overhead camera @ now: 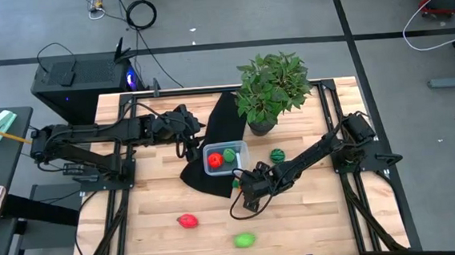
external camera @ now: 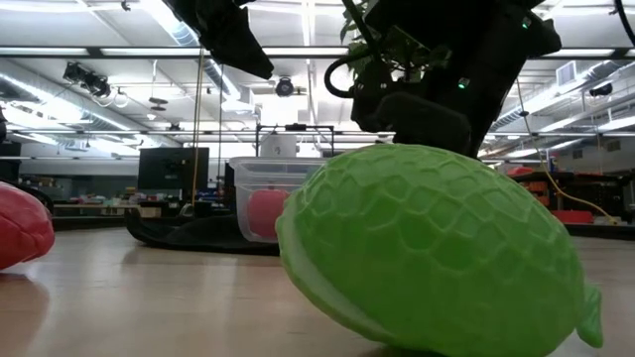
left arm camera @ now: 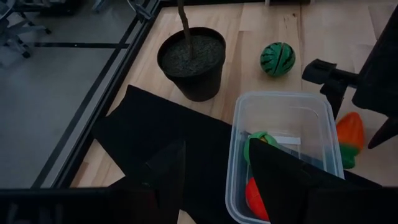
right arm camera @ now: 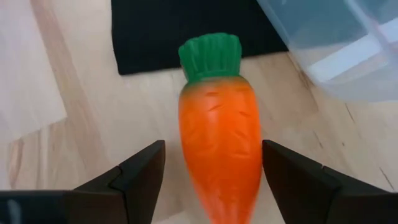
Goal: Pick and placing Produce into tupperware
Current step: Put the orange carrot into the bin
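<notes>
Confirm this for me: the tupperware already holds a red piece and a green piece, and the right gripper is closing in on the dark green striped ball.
One thing is wrong: the right gripper is not at the striped ball, which lies apart beside the plant pot. The right wrist view shows its open fingers on either side of the orange carrot. The tupperware does hold a red piece and a green piece, as the high view shows.

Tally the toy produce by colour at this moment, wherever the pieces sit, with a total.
Red: 2, one in the tupperware at, one on the table.
Bright green: 2, one in the box, one on the table.
Dark green striped: 1.
Orange carrot: 1.
Total: 6.
</notes>
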`<state>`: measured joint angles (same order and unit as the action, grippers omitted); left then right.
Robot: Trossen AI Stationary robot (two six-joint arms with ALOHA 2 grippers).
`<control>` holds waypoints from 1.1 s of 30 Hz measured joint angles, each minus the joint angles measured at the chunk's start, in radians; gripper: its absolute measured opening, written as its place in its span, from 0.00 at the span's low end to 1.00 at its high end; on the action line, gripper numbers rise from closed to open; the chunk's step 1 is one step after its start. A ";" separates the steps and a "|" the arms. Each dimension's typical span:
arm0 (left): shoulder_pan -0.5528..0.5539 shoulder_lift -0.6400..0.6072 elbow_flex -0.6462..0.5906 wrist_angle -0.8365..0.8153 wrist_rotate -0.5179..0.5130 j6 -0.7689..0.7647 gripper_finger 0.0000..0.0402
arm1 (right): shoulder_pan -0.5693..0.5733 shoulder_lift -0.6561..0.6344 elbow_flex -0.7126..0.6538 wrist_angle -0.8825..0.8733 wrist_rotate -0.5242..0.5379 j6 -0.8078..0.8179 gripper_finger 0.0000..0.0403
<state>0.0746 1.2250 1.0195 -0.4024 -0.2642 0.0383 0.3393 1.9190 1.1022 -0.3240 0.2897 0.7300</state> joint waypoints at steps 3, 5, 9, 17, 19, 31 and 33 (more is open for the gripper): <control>0.000 0.000 0.000 0.001 0.000 0.000 0.46 | 0.000 0.000 0.000 -0.004 -0.002 0.000 0.61; 0.000 0.000 0.000 0.000 0.000 0.000 0.46 | 0.001 0.000 0.000 -0.003 -0.003 0.001 0.56; 0.000 0.000 0.000 0.000 0.000 0.000 0.45 | 0.002 0.001 0.000 -0.003 -0.009 0.001 0.45; 0.000 0.000 0.000 0.001 0.000 0.000 0.46 | 0.019 -0.019 0.002 -0.005 -0.014 0.000 0.38; 0.000 0.000 0.000 0.001 0.000 0.000 0.45 | 0.025 -0.039 0.003 -0.002 -0.006 0.000 0.40; 0.000 0.000 0.000 0.000 0.000 -0.001 0.44 | 0.072 -0.170 0.054 -0.005 0.030 -0.158 0.39; 0.000 0.000 0.000 0.001 0.000 -0.001 0.44 | 0.064 -0.182 0.084 -0.002 0.048 -0.239 0.40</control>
<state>0.0746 1.2247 1.0195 -0.4019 -0.2646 0.0376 0.4032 1.7375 1.1861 -0.3257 0.3373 0.4905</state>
